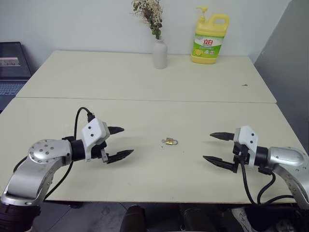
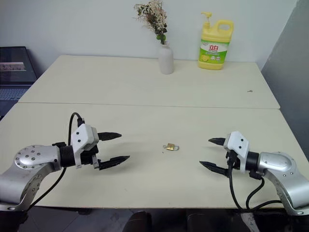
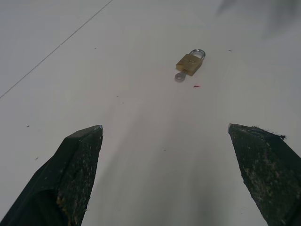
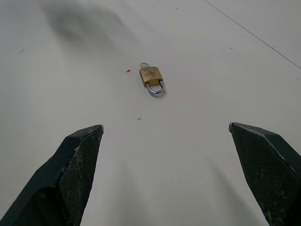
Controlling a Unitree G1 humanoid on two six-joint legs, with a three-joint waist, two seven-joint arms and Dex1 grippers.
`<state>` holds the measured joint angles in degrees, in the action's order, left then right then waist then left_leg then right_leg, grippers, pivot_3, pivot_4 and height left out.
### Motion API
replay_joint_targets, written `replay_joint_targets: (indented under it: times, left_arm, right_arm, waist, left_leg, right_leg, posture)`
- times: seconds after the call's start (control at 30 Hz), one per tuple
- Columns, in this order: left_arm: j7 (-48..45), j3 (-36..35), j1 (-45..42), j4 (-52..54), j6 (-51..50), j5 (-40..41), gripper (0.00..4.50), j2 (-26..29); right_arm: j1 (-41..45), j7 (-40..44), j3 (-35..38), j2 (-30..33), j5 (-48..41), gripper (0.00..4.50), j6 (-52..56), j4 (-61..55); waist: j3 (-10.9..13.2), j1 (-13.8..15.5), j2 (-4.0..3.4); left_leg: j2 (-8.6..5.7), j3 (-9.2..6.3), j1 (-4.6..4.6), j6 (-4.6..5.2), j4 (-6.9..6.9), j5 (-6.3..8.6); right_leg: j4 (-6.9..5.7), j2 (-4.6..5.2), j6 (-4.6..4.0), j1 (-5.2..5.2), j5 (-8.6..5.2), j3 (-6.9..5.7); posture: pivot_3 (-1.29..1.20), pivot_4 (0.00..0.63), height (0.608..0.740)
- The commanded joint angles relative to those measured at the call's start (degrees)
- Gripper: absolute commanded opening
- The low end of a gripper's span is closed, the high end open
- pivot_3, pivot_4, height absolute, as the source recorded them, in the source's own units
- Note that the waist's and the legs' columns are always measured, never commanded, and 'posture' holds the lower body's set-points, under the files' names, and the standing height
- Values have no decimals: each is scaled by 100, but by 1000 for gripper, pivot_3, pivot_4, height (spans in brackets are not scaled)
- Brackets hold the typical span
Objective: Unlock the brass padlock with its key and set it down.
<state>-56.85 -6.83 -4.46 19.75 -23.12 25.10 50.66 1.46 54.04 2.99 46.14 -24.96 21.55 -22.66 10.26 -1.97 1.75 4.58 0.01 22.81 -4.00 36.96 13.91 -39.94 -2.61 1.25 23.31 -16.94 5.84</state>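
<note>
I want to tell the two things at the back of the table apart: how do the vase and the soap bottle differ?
The vase is plain white and slim; the soap bottle is yellow, wider, with a green label. The vase holds dried flowers; the soap bottle has a pump top. The vase stands near the middle, the soap bottle further right. Both stand upright on the table near the wall.

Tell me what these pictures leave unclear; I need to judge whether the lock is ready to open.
- Brass padlock, wrist views: too small to tell if its shackle is latched.
- Key, left wrist view: only its round head shows at the lock's base; the blade is hidden, seemingly inside the body.
- Head views: the key is too small to make out.
</note>
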Motion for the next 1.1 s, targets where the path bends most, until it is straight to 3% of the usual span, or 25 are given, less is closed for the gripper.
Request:
replay_joint_targets:
  times: [0.03, 0.23, 0.43, 0.63, 0.9, 1.1]
  left_arm:
    - [-50, -81, -65, 85, 199, 17, 4475, -43]
    - [-29, -95, -44, 216, 137, 28, 4475, -12]
    - [-568, -107, -83, 187, 237, 189, 4475, 157]
    - [-1161, -178, 269, 501, 490, 181, 4475, 558]
    - [-1085, -190, 279, 578, 665, -2, 4475, 594]
    - [-1086, -130, 359, 514, 838, -103, 4475, 541]
  right_arm:
    - [-34, 90, 58, -29, 68, 4500, -277, -42]
    - [-14, 96, -35, -71, 200, 4500, -376, -44]
    - [262, 106, -211, -11, 92, 4500, -2, -336]
    - [1131, -213, -847, -279, 87, 4500, 934, -605]
    - [2397, -725, -2136, -1121, 892, 4500, 1549, 48]
    - [2783, -925, -2724, -1724, 1401, 4500, 1539, 793]
  waist:
    - [0, 1, 0]
    - [0, 3, 0]
    - [1, 0, -1]
    - [2, -42, -1]
    - [2, -67, -1]
    - [2, -67, -1]
  left_leg:
    - [0, 0, 0, 0, 0, 0]
    - [0, 0, 0, 0, 0, 0]
    - [1, -1, -1, 0, 0, 0]
    - [5, 0, 0, 0, 0, 0]
    - [6, -2, 3, 0, -1, 0]
    - [6, -1, 13, 0, -1, 0]
  right_leg:
    - [0, 0, 0, 0, 0, 0]
    - [-1, -1, 0, 0, 0, 1]
    - [-1, -2, -1, 1, 0, 0]
    - [-2, -5, -4, 3, -2, 1]
    - [-4, -6, -10, 11, -6, -1]
    - [-4, -6, -12, 19, -6, 0]
  posture:
    - [0, 150, 740]
    - [0, 150, 740]
    - [0, 150, 740]
    - [0, 150, 740]
    - [0, 150, 740]
    - [0, 150, 740]
